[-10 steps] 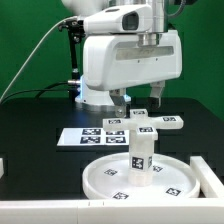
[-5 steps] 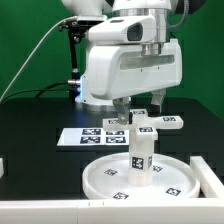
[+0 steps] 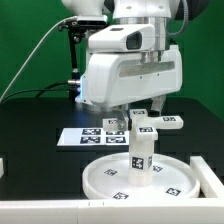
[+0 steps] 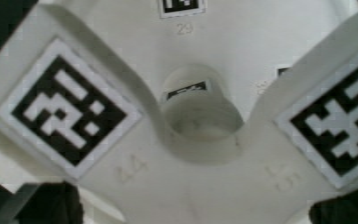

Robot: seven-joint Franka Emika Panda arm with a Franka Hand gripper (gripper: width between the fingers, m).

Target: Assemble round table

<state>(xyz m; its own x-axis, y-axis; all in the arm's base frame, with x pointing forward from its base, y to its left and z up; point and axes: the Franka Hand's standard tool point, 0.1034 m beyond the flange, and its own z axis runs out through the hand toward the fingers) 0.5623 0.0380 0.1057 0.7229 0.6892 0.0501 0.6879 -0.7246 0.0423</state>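
Gripper (image 3: 138, 103) poised over the cross-shaped foot (image 3: 165, 123), fingers spread apart, gripping nothing.
The arm hides the foot's rear, and the wrist view shows only its blurred hub and tagged arms. At lower centre, one round disc (image 3: 95, 180) holds one upright leg (image 3: 141, 152).

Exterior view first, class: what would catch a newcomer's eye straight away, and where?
The bulky white arm fills the upper middle, its open claw hanging over the cross-shaped foot on top of the upright leg. In front, the short leg stands upright in the middle of the round disc. The wrist view shows the foot's tags close up.
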